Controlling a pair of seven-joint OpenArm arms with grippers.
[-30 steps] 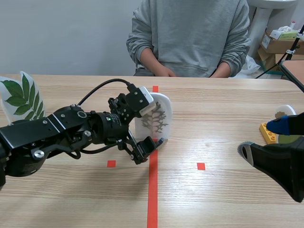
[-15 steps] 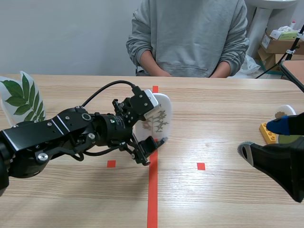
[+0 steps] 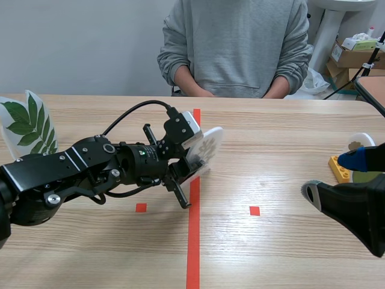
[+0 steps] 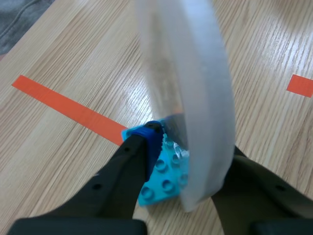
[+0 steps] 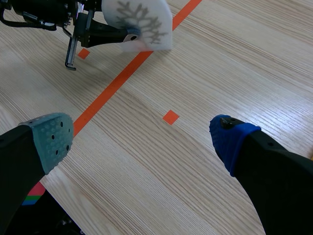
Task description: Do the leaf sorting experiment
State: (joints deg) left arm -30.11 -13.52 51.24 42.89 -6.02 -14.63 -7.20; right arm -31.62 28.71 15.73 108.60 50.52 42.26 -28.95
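Observation:
A white card with a grey leaf print [image 3: 206, 149] stands on a blue brick base [image 4: 164, 180] at the red centre line. It leans toward the right. My left gripper [image 3: 191, 171] is shut on it: in the left wrist view the two fingers press the card [image 4: 195, 93] and its base from both sides. In the right wrist view the same card [image 5: 142, 22] lies far ahead, with the left gripper [image 5: 128, 34] at its foot. My right gripper [image 5: 142, 142] is open over bare table at the right, nothing between its fingers; in the scene view it [image 3: 334, 176] sits near the right edge.
A white card with a green leaf [image 3: 27, 123] stands at the table's far left. A yellow brick [image 3: 338, 168] with a white card [image 3: 360, 142] sits at the far right, behind my right gripper. A person in a grey sweater [image 3: 240, 48] sits across the table.
My left gripper has gone from open to shut around the grey leaf card's base. The card has tilted slightly toward the right. The right arm has not moved.

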